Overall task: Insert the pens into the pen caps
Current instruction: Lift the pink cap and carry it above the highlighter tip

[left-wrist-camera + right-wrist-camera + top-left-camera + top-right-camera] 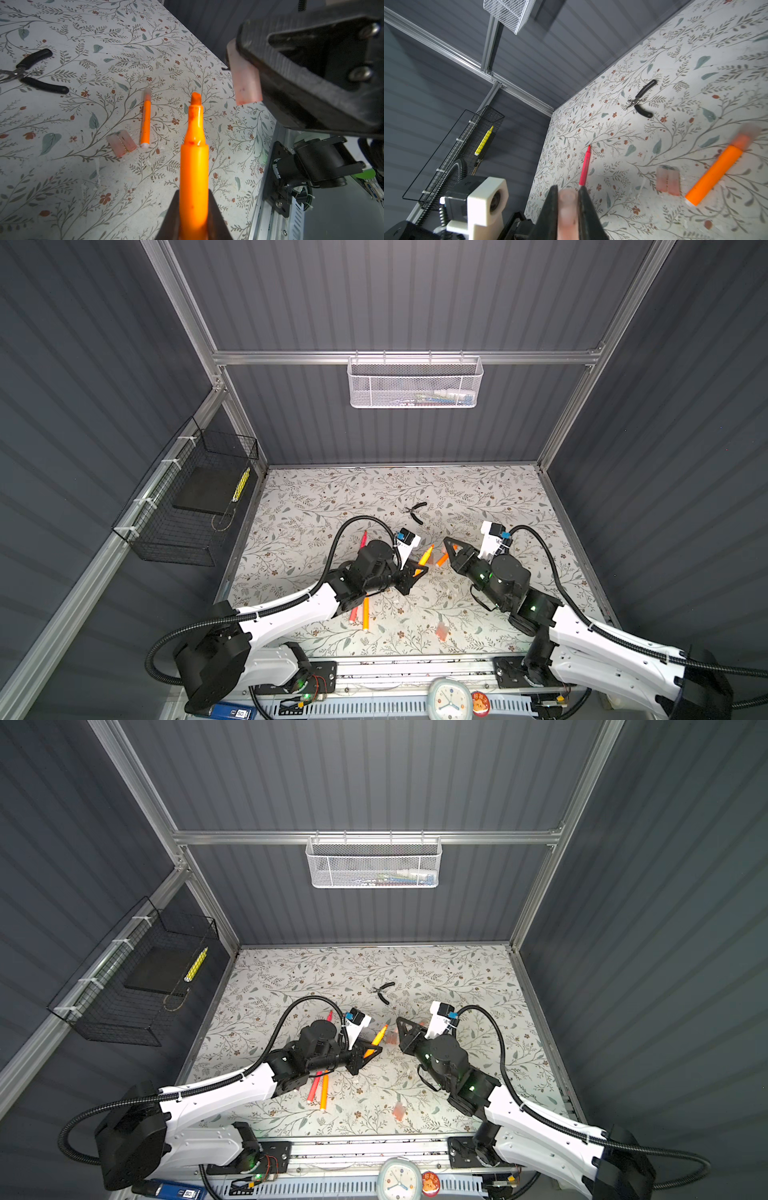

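Observation:
My left gripper (194,191) is shut on an orange pen (194,155) whose bare tip points toward my right gripper (568,193). The right gripper is shut on a translucent pinkish pen cap (568,205), whose open end faces the pen; in the left wrist view this cap (245,83) hangs a short way beyond the tip, apart from it. In both top views the grippers face each other at mid-table, left gripper (419,570) and right gripper (446,541). An orange pen wearing a cap (145,120) and two loose caps (121,143) lie on the table below.
Black-handled pliers (415,510) lie further back. A pink-red pen (363,538) lies behind the left arm; an orange pen (365,614) and a pink-red one (354,614) lie under it. Another cap (441,630) sits near the front edge. A wire basket (195,497) hangs at left.

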### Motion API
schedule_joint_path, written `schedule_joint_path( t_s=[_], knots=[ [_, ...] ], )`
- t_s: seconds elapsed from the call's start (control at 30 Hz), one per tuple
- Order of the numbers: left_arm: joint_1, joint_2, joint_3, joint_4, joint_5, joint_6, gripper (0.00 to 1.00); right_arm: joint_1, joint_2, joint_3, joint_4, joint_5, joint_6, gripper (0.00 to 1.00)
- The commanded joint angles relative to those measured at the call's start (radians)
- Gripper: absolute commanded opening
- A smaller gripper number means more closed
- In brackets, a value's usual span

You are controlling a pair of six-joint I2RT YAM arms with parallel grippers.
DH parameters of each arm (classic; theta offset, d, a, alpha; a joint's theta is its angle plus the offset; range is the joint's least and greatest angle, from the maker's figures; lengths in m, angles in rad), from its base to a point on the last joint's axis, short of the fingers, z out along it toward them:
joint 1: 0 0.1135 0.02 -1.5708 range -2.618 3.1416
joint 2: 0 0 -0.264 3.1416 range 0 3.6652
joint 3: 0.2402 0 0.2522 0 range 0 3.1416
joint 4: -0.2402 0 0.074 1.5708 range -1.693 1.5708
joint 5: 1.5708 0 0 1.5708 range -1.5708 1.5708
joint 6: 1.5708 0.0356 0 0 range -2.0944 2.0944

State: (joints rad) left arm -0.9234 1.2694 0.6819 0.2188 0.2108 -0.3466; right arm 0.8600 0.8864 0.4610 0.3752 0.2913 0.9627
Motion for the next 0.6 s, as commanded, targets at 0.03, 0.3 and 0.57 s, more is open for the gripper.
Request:
schedule_joint_path(
  t_s=[0.03, 0.3, 0.57],
  knots=[
    [-0.007, -0.007, 0.027, 0.007, 0.005, 0.022, 0.00, -0.002, 0.041, 0.033, 0.086, -0.039, -0.007, 0.00],
    [-0.007, -0.014, 0.023, 0.014, 0.016, 0.021, 0.00, -0.002, 0.080, 0.038, 0.127, -0.014, -0.013, 0.00],
    [-0.006, -0.012, 0.022, 0.014, 0.013, 0.023, 0.00, -0.002, 0.110, 0.017, 0.216, 0.057, -0.008, 0.00]
  ],
)
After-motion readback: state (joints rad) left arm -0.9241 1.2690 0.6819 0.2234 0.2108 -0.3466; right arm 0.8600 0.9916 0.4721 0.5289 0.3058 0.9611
